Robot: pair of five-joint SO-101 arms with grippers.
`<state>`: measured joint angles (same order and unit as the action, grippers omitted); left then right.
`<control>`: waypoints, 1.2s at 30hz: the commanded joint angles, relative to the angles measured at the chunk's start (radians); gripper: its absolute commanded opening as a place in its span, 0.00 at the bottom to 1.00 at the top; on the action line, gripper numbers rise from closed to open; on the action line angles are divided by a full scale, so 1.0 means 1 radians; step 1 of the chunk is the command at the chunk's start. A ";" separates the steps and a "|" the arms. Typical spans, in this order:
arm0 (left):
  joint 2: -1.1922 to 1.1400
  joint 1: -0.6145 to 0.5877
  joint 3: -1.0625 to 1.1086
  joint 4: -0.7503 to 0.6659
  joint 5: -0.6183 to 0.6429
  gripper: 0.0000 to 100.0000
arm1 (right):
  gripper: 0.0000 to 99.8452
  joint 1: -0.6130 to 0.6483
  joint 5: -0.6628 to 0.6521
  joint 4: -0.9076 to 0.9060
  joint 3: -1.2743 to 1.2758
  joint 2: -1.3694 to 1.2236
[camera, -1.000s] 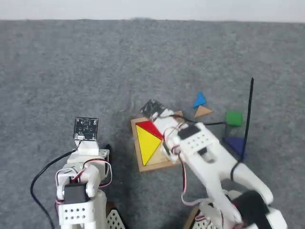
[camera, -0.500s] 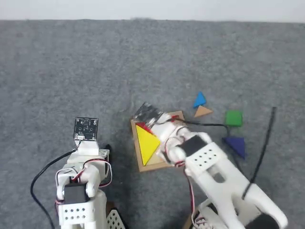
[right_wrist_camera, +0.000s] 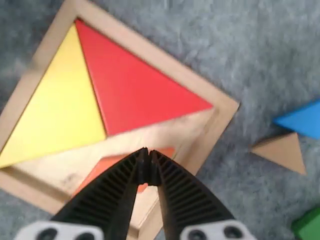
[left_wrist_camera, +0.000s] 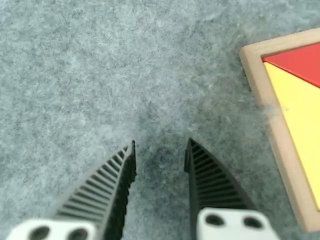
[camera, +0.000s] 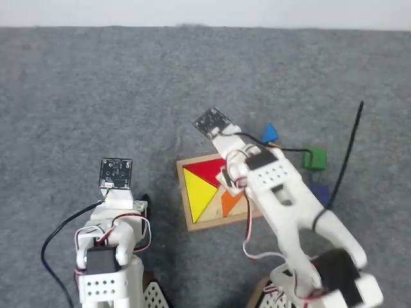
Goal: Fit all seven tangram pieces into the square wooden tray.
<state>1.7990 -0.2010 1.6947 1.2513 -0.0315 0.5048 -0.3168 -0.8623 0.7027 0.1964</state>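
One blue triangle [right_wrist_camera: 300, 120] lies beyond the tray [right_wrist_camera: 150, 55] corner, nearer my right end effector [right_wrist_camera: 148, 152], closed and empty; left end effector [left_wrist_camera: 160, 147] open.

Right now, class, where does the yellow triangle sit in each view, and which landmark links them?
High view: yellow triangle, left part of the wooden tray.
Left wrist view: yellow triangle, just inside the tray's rim.
Right wrist view: yellow triangle, along one side of the tray.
Shared landmark: the red triangle bordering it.
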 commanded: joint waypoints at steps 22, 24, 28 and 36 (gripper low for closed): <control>0.011 0.006 -0.012 0.006 -0.009 0.15 | 0.01 -0.021 -0.026 0.022 0.110 -0.027; 0.011 0.006 -0.012 0.006 -0.009 0.15 | 0.01 -0.016 -0.026 0.022 0.167 0.041; 0.011 0.006 -0.012 0.006 -0.009 0.15 | 0.01 0.016 -0.023 0.024 0.256 0.147; 0.011 0.006 -0.012 0.006 -0.009 0.15 | 0.01 0.159 0.012 0.016 0.275 0.185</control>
<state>1.7990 -0.2010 1.6947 1.2513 -0.0315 0.6276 -0.3214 -0.8485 0.9789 0.3391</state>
